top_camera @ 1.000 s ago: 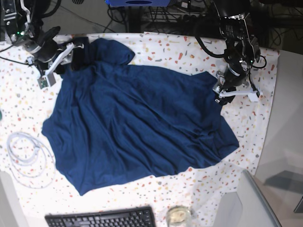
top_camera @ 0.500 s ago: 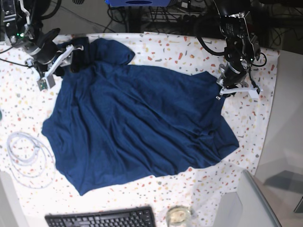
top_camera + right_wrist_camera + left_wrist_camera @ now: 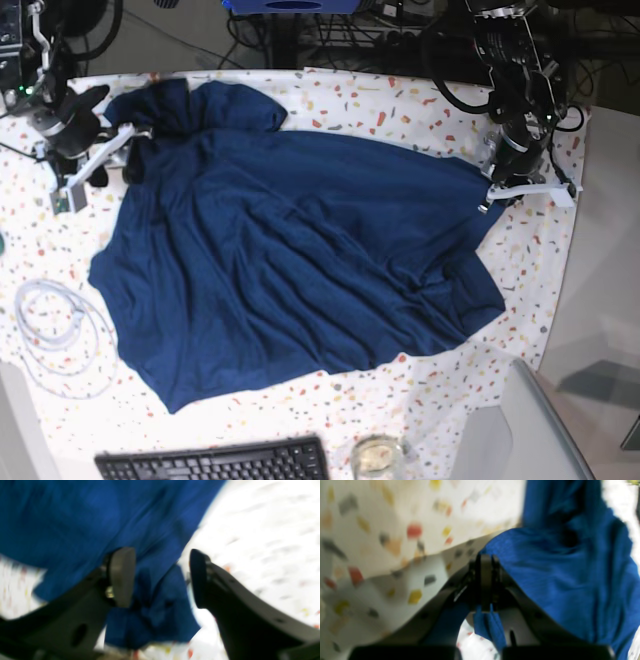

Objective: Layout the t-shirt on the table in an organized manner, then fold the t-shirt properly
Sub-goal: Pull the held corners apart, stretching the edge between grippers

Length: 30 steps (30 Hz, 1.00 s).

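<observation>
Left hand (image 3: 485, 585) is seen clenched on a pinch of the shirt (image 3: 290, 270): in the left wrist view the two jaws are pressed together with a fold of blue fabric caught between them and a small tag of cloth hanging below. In the base view this hand (image 3: 497, 190) is placed at the shirt's edge on that view's right side, low over the tabletop (image 3: 420, 390).

Right hand (image 3: 162, 577) is seen parted in the right wrist view, with one pad (image 3: 122, 575) lying against the cloth and the other standing clear over the speckled surface. A bunched corner of the shirt (image 3: 155, 610) lies in the gap between the jaws; no grip on it is seen. The view is blurred. In the base view this hand (image 3: 105, 155) is placed at the shirt's upper corner on that view's left side.

The shirt is spread wide across the middle of the tabletop, wrinkled, with diagonal creases running across it and a rumpled fold at its upper left corner in the base view.

A coiled white cable (image 3: 55, 330) lies on the tabletop, just beside the shirt. A black keyboard (image 3: 215, 462) and a small glass jar (image 3: 377, 457) are found at the near edge, apart from the shirt.
</observation>
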Motion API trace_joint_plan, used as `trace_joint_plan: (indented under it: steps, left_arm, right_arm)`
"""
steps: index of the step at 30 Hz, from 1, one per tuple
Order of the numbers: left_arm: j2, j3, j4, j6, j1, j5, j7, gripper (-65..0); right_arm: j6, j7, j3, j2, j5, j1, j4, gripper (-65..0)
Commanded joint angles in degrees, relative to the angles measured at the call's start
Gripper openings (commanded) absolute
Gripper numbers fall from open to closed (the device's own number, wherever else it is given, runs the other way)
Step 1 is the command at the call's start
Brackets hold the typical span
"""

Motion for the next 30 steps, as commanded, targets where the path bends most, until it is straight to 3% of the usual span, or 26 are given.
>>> trace_joint_plan:
  steps: [1, 3, 5, 9, 16, 30]
  left_arm:
    - [-0.22, 0.01, 1.87, -0.41, 0.19, -0.20, -0.65, -65.0]
    - [-0.22, 0.01, 3.28, -0.41, 1.25, -0.20, -0.65, -65.0]
    - [-0.22, -0.08, 4.51, -0.41, 2.21, -0.20, -0.65, -65.0]
    - [-1.28, -0.17, 7.59, -0.41, 4.15, -0.20, -0.65, -65.0]
    - [-1.36, -3.77, 14.88, -0.41, 5.64, -0.29, -0.65, -65.0]
    - [-2.59, -12.74, 15.41, -0.50, 5.03, -0.20, -0.65, -65.0]
  right_arm:
    - [0.54, 0.80, 1.49, -0.52, 0.76, 1.09, -0.64, -23.0]
    - [0.63, 0.80, 2.64, -1.40, 0.76, 3.38, -3.81, -16.4]
    - [0.63, 0.80, 2.72, -1.49, 0.76, 4.79, -6.97, -14.3]
    - [0.90, 0.80, 2.99, -1.67, 0.76, 7.86, -13.74, -14.1]
    - [5.29, 0.80, 2.99, -1.67, 0.76, 10.76, -19.01, -14.3]
    - [5.29, 0.80, 3.08, -1.58, 0.50, 12.70, -19.63, -14.3]
